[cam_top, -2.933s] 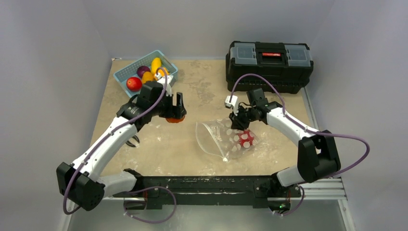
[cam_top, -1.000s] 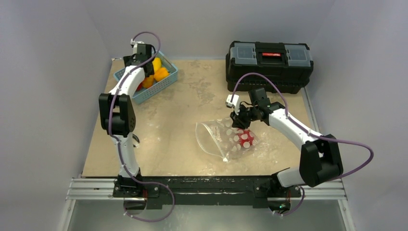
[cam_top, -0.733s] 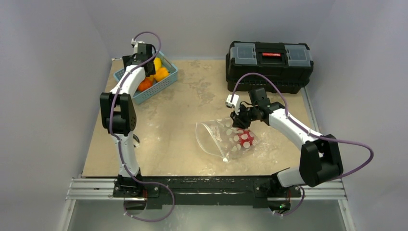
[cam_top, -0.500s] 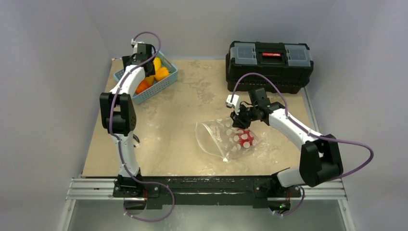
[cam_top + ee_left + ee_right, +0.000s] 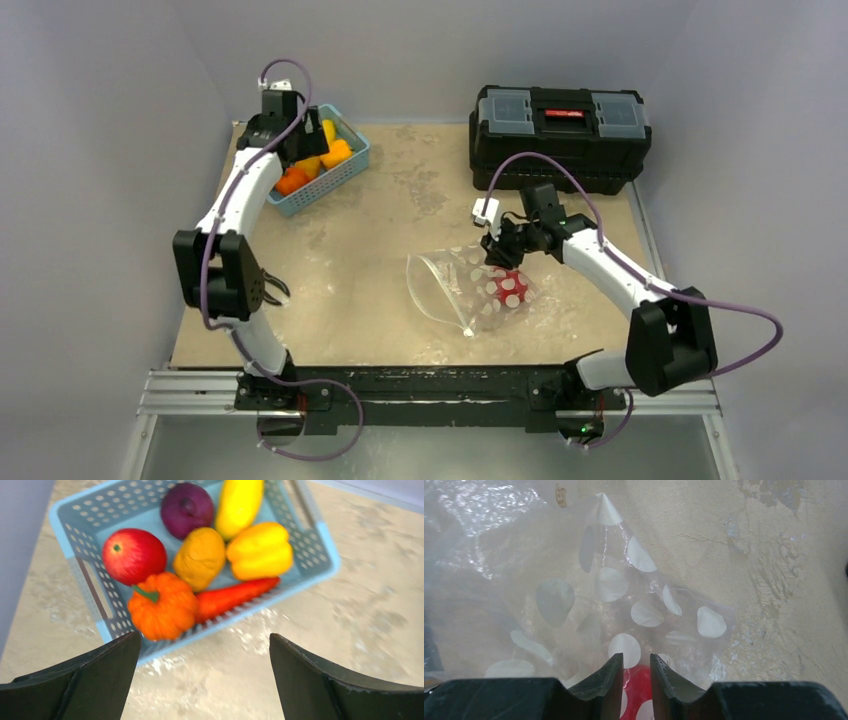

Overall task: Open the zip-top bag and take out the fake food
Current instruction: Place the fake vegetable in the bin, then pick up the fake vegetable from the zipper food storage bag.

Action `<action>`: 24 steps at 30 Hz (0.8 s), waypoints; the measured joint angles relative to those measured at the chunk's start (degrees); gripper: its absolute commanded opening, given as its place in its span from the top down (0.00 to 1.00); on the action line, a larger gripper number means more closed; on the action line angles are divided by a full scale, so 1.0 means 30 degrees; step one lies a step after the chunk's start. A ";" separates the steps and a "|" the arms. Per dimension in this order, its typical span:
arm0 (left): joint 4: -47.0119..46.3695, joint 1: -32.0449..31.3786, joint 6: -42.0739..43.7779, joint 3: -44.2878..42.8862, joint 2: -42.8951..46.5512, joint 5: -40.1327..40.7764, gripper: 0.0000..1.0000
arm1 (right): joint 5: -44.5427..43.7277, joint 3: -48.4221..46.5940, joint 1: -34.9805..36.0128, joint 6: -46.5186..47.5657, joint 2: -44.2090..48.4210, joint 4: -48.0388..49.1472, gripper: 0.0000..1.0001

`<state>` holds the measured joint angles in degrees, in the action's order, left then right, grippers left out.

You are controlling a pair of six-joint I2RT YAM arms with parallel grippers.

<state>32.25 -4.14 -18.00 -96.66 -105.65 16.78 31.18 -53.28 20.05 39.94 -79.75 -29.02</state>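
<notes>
Zip-top bag [image 5: 465, 290] lies on the bench [image 5: 380, 250], the right claw [image 5: 636, 669] hovering above it; left claw [image 5: 204, 645] spread wide over the basket [image 5: 310, 545].

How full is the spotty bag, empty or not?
Not empty. One red piece of fake food shows through the clear zip-top bag; other pieces lie in the blue basket.

We record a robotics lab test cell, plain grey partition walls [image 5: 420, 50] on three sides, left arm [image 5: 240, 195] and right arm [image 5: 610, 265] bolted to an aluminium rail [image 5: 200, 392], worn beige desk [image 5: 360, 300], black toolbox [image 5: 560, 120] at rear.
</notes>
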 measured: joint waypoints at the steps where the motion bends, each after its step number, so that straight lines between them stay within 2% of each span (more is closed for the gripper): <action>1: -0.0175 0.0000 -0.0168 0.0736 0.0940 -0.0787 0.02 | 0.0080 0.0058 -0.0058 0.0102 0.0255 -0.0117 0.74; 10: -0.2404 -0.0248 -0.1938 0.7206 0.7810 -0.7919 0.02 | 0.2120 0.0095 -0.1137 0.1880 0.2747 -0.1173 0.72; 16: -0.3133 -0.2535 -0.2710 1.2342 1.3457 -1.0302 0.05 | 0.3949 0.0940 -0.2594 0.3657 0.4357 -0.1494 0.71; 19: -0.3330 -0.3599 -0.3198 1.4345 1.6218 -1.1329 0.06 | 0.4692 0.1501 -0.3060 0.5333 0.5129 -0.1960 0.62; 24: -0.3898 -0.3985 -0.4371 1.7267 1.9766 -1.2728 0.06 | 0.5960 0.2623 -0.3366 0.8969 0.6455 -0.3162 0.45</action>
<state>20.56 -16.10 -31.11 -44.86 -46.35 -21.41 49.06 -45.41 9.96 66.85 -60.38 -38.50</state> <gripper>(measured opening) 0.941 0.475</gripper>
